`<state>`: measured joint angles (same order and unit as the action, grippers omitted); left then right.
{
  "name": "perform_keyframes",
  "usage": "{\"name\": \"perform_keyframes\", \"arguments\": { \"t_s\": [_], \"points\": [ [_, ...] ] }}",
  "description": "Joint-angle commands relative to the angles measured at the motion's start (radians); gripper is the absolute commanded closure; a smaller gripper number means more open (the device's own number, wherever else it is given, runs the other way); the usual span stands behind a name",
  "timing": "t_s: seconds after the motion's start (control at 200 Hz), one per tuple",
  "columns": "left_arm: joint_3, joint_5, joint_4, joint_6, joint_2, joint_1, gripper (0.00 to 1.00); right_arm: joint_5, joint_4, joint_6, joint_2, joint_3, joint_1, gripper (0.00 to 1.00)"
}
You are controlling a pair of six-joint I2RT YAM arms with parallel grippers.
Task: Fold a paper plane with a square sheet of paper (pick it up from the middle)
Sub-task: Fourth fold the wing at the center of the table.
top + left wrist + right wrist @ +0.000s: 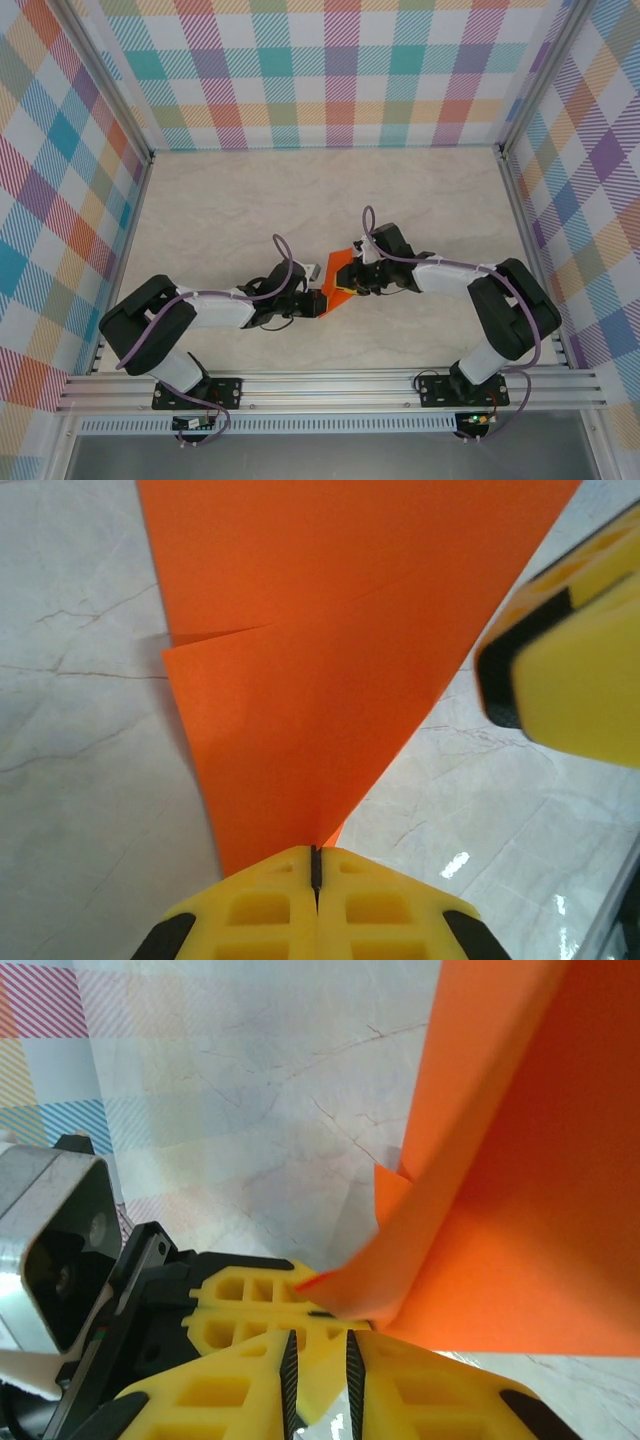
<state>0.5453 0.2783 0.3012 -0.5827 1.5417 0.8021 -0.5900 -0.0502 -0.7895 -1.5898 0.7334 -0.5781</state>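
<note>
The orange sheet of paper (340, 280) hangs folded between the two grippers above the middle of the table. In the left wrist view the paper (320, 660) narrows to a point, with a flap edge across it. My left gripper (315, 855) is shut on that point. In the top view the left gripper (318, 300) meets the paper from the left and my right gripper (358, 283) from the right. The right gripper (318, 1360) has its jaws a narrow gap apart just below the paper (530, 1220), close to the left gripper's fingers (250, 1305). I see no paper between the right jaws.
The pale marble table (250, 210) lies below, boxed in by checked walls (330, 70) on three sides. An aluminium rail (330, 390) runs along the near edge. The left wrist's camera housing (50, 1250) sits close to the right gripper.
</note>
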Motion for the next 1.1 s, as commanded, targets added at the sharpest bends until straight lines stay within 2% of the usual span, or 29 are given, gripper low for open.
{"name": "perform_keyframes", "arguments": {
  "t_s": [0.0,0.115,0.255,0.31,0.48,0.625,0.745,0.88,1.1],
  "points": [
    [-0.013,0.062,0.062,-0.010,0.014,-0.027,1.00,-0.023,-0.041,-0.014,-0.021,0.034,-0.007,0.78],
    [-0.015,0.086,0.085,-0.017,0.030,-0.037,1.00,0.000,-0.031,-0.019,-0.042,0.041,-0.008,0.78],
    [0.000,0.064,0.044,-0.007,0.029,-0.037,1.00,0.029,-0.011,-0.034,-0.058,0.053,-0.008,0.76],
    [0.007,0.057,0.030,-0.001,0.026,-0.038,0.92,0.050,0.007,-0.035,-0.051,0.050,-0.008,0.73],
    [0.034,0.055,-0.011,0.018,0.026,-0.036,0.79,0.086,0.070,-0.027,-0.038,0.054,-0.008,0.61],
    [0.067,0.035,-0.064,0.047,0.024,-0.026,0.69,0.087,0.073,-0.037,-0.039,0.055,-0.008,0.59],
    [0.107,-0.035,-0.153,0.094,0.010,0.013,0.60,0.088,0.073,-0.042,-0.037,0.060,-0.008,0.60],
    [0.139,-0.178,-0.258,0.134,-0.013,0.065,0.53,0.084,0.077,-0.043,-0.044,0.064,-0.008,0.62],
    [0.168,-0.328,-0.320,0.178,-0.021,0.138,0.50,0.075,0.079,-0.045,-0.047,0.071,-0.008,0.68]
  ]
}}
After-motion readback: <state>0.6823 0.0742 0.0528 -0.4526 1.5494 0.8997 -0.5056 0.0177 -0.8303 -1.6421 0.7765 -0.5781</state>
